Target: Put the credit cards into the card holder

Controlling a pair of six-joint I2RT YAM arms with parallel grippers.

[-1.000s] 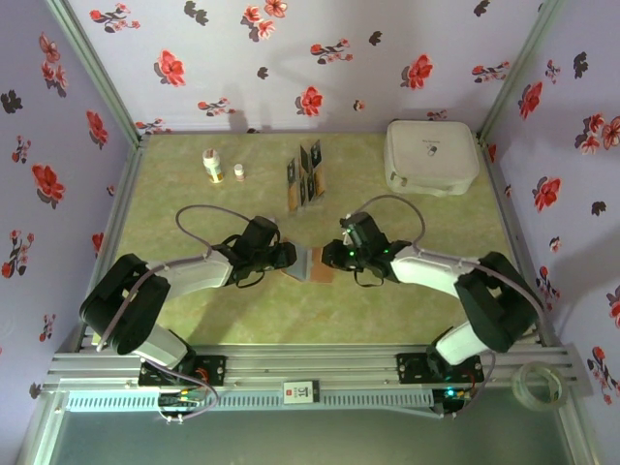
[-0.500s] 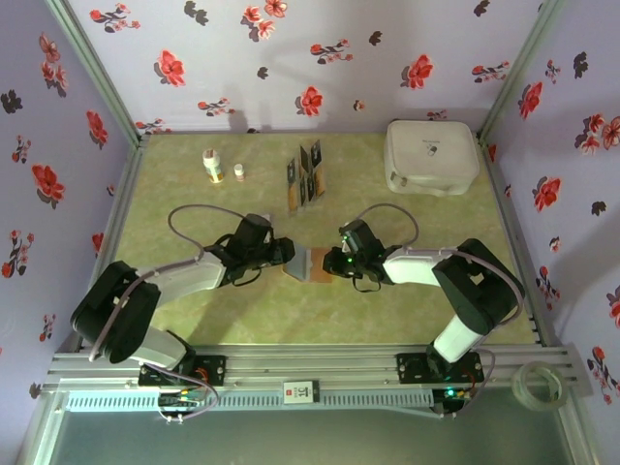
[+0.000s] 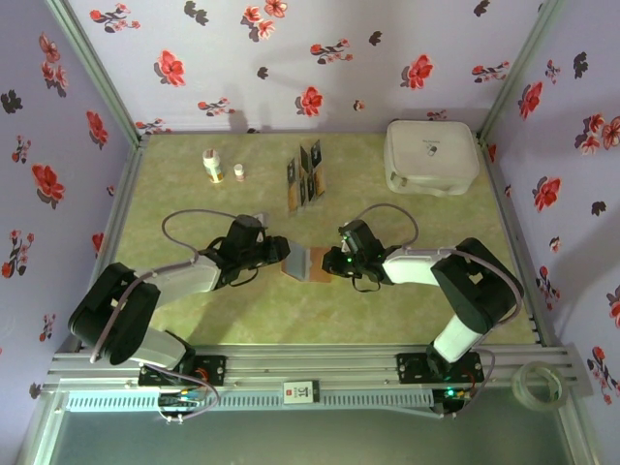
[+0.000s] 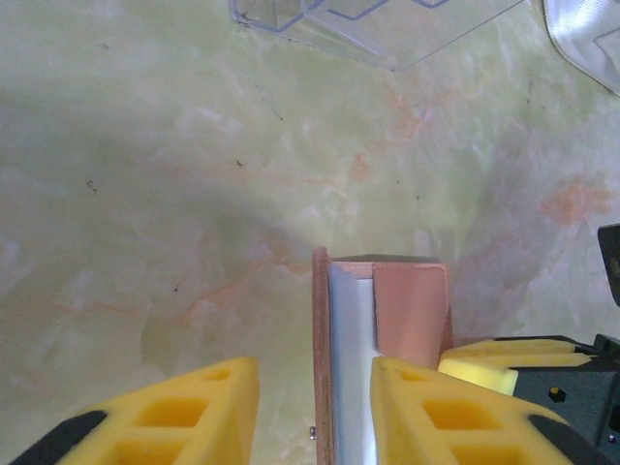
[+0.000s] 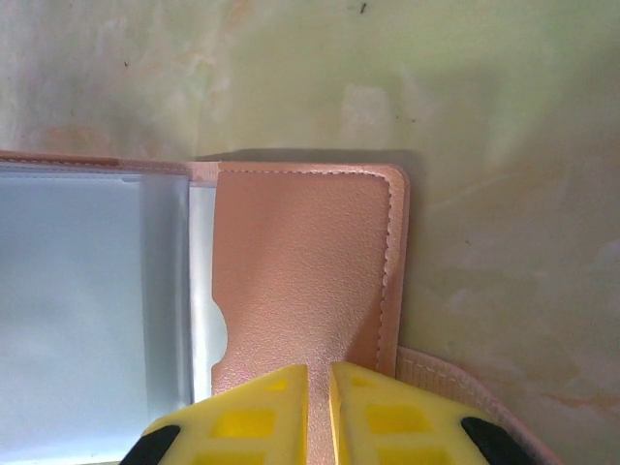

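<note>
We can read no writing. The white rounded case [image 3: 432, 157] at the far right bears a small mark, too small to make out, and the two little bottles [image 3: 211, 165] [image 3: 239, 173] at the far left have labels we cannot read.

The card holder [image 3: 308, 263] lies open on the marbled green table [image 3: 407, 291], between the two grippers, on the same spot as a second ago. The left wrist now sits a little farther left, its cable loop lower. The right arm's elbow has folded in toward the middle.

From the left wrist, the card holder [image 4: 412, 310] shows a reddish-brown leather flap on edge, a pale grey lining beside it and a brown pocket beyond. The left gripper [image 4: 315, 387] has its yellow foam-like fingers apart, straddling that flap. The left finger stands clear of the flap and the right finger sits against the lining. The right gripper's yellow fingertip [image 4: 484, 373] lies at the holder's right edge.

From the right wrist, the card holder [image 5: 300, 271] shows grained leather with stitched, rounded corners, beside a glossy translucent sleeve. The right gripper [image 5: 318, 383] has its fingers drawn almost together, a thin slit between them, over the leather pocket. We cannot tell whether any leather is nipped.

The credit cards [image 3: 312, 167], dark and thin, stand upright in the slotted wood-and-clear rack [image 3: 295, 194], well apart from the holder.
</note>
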